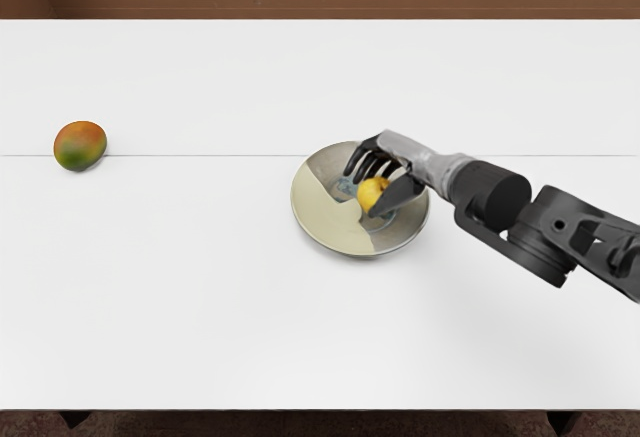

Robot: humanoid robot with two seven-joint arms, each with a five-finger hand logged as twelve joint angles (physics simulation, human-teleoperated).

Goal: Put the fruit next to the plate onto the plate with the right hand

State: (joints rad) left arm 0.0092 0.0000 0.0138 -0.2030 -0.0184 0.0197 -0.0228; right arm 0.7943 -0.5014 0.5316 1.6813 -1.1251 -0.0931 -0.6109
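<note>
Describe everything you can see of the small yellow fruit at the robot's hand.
The yellow fruit is small, round and smooth-skinned. It lies over the middle of the shallow metallic plate, gripped by the right hand, which curls around it and hides part of it. Whether it touches the plate cannot be told.

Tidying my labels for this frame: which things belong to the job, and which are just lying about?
Part of the job: right hand, holding the yellow fruit; plate beneath it.
Just lying about: red-green mango, far left on the table, well apart from the plate.
</note>
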